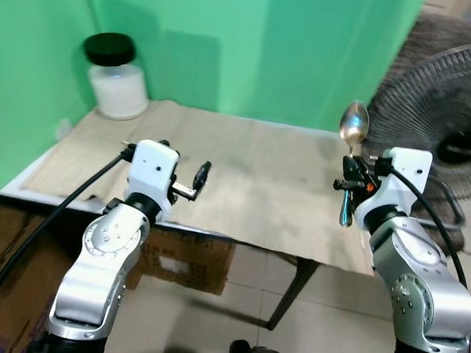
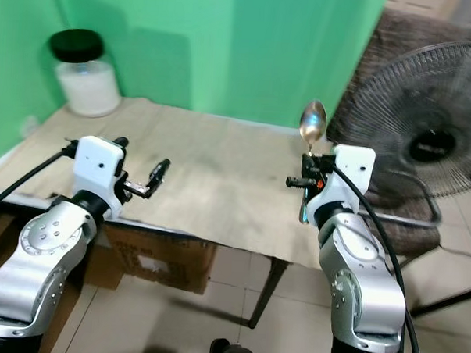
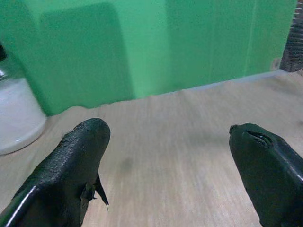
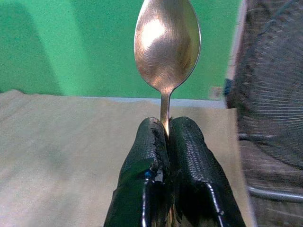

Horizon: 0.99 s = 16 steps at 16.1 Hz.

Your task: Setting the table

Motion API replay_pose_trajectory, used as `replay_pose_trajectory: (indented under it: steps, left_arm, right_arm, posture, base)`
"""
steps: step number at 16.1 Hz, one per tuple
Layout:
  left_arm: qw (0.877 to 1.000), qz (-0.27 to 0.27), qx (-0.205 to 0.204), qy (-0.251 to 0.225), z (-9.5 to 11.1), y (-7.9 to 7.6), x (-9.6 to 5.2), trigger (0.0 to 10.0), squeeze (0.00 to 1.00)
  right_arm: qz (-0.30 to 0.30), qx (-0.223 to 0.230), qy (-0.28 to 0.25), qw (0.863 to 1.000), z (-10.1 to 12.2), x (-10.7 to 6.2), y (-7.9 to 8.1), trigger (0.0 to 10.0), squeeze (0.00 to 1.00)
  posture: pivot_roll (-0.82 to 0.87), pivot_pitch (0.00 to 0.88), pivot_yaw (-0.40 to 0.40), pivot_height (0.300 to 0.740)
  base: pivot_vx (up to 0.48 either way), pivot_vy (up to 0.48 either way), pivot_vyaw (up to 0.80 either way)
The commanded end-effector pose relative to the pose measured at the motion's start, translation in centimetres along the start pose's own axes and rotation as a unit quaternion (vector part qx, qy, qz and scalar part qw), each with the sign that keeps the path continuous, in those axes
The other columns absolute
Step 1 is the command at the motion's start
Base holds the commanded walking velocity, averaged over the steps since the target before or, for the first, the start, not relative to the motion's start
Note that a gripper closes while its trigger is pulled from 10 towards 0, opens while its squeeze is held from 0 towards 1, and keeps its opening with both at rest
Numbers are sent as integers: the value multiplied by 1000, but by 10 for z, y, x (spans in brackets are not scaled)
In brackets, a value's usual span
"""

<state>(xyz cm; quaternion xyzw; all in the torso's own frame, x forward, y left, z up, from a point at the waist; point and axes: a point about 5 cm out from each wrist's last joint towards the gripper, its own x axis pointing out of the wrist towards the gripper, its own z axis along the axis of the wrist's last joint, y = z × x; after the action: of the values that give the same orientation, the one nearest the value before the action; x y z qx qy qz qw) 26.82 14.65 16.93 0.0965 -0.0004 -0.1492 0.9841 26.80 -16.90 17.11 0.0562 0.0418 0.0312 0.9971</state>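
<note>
A metal spoon [image 1: 353, 124] stands upright, bowl up, with my right gripper [image 1: 348, 184] shut on its handle above the table's right edge. In the right wrist view the spoon's bowl [image 4: 166, 45] rises from between the closed fingers [image 4: 189, 142]. My left gripper [image 1: 190, 184] is open and holds nothing; it hovers over the near left part of the table [image 1: 251, 165], which is covered with a beige cloth. Bare cloth lies between the spread fingers [image 3: 80, 156] in the left wrist view.
A white jar with a black lid [image 1: 115, 77] stands at the table's far left corner against the green wall. A standing fan [image 1: 448, 139] is close on the right. A cardboard box [image 1: 186, 260] sits under the table on the tiled floor.
</note>
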Motion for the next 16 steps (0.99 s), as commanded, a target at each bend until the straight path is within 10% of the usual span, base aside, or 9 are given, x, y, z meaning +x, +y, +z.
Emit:
replay_pose_trajectory:
  steps: [1, 10, 16]
  left_arm:
    - [1000, 11, -13, 4, -2, 4, -1, 10000, 0]
    - [999, 32, -13, 11, -7, 14, -3, 10000, 0]
    - [1000, 15, -12, 22, -15, 10, -7, 10000, 0]
  right_arm:
    - [-8, -12, -10, 1000, 1, -1, -2, 10000, 0]
    - [11, -24, 0, 1000, -9, -10, -3, 10000, 0]
    - [-17, -17, 44, 999, -28, -48, -20, 10000, 0]
  posture:
    - [107, 0, -32, 740]
    - [111, 0, -16, 740]
    - [97, 0, -7, 740]
  base:
    - [0, 0, -800]
    - [0, 0, -800]
    - [0, 0, -267]
